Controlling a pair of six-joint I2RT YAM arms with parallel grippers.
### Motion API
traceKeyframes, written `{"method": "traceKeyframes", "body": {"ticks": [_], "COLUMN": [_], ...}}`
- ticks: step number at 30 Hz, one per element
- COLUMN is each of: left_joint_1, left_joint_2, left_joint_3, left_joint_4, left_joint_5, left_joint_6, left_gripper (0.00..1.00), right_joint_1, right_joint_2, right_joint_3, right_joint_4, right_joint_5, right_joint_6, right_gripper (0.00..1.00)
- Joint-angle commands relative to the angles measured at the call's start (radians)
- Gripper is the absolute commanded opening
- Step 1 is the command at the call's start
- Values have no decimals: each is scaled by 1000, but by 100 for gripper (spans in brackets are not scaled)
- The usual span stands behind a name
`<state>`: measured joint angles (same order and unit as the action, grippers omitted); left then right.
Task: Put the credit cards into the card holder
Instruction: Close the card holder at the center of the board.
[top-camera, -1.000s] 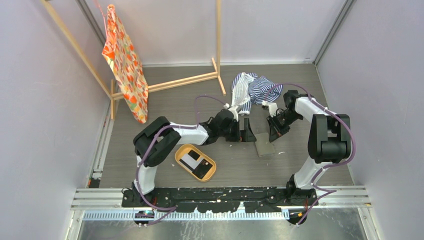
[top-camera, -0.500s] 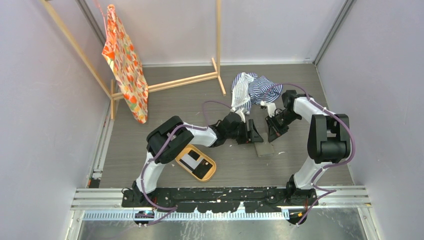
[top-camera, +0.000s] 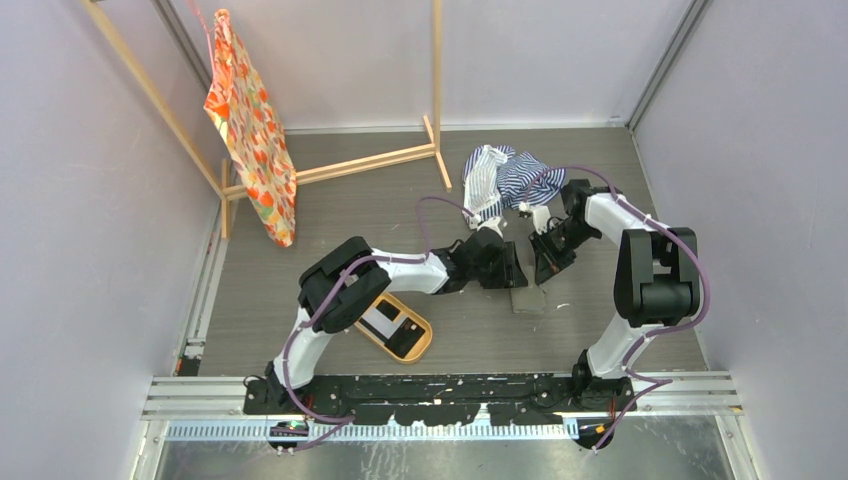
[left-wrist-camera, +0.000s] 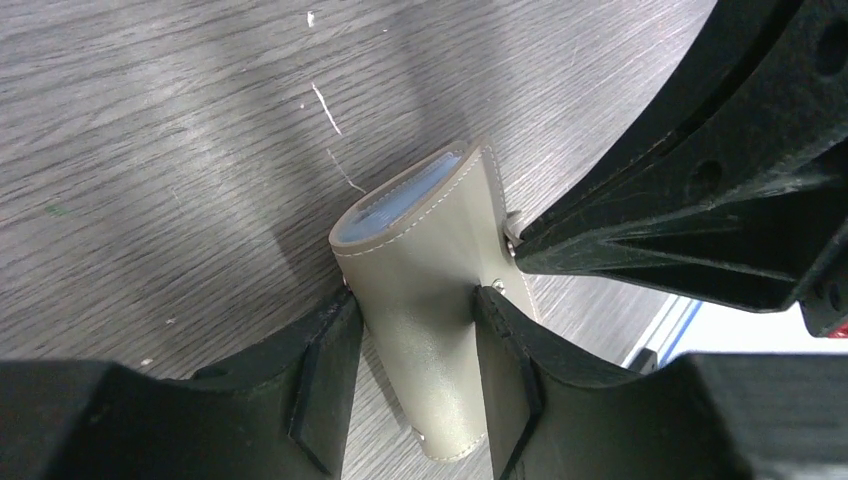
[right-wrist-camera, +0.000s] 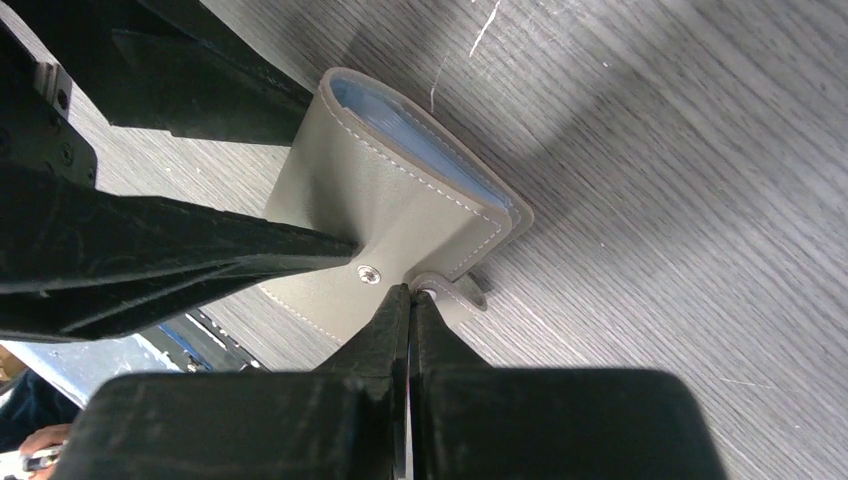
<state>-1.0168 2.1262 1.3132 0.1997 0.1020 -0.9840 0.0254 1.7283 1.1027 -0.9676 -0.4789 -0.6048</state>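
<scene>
Card holder (left-wrist-camera: 425, 290) — one, left claw (left-wrist-camera: 415, 305) squeezing sides, right claw (right-wrist-camera: 410, 298) pinching tab (right-wrist-camera: 447, 290).

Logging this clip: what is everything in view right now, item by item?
grey-brown folding leather card holder: one, pale blue inside, on the table between the arms, one flap curled up
thin flat credit cards: at least two show, one white, one black, in the tray
oval orange tray: one, near left, partly under the left arm
blue-and-white striped cloth: one crumpled heap, far centre-right
orange patterned cloth: one, hanging on the rack, far left
pale wooden rack: one, far side
grey wood-grain table: one
left arm: black and white, jaws closing across the holder
right arm: black and white, jaws shut on the holder's snap tab
</scene>
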Motion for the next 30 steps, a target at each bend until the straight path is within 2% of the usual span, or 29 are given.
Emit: {"method": "traceKeyframes", "body": {"ticks": [1, 16, 30], "left_joint_1": [-61, -65, -66], "left_joint_2": [102, 144, 147], "left_joint_3": [4, -41, -51], "left_joint_4": [-197, -204, -170], "left_joint_5": [-74, -95, -95], "left_joint_6": [51, 25, 14], "left_gripper": [47, 44, 42], "right_joint_1": [18, -12, -5], "right_joint_2": [-32, -41, -54], "right_joint_3": [33, 40, 3], "right_joint_4": [13, -77, -94], "right_joint_5": [-65, -144, -81], "right_joint_6": [30, 11, -4], "right_gripper": [1, 1, 1]}}
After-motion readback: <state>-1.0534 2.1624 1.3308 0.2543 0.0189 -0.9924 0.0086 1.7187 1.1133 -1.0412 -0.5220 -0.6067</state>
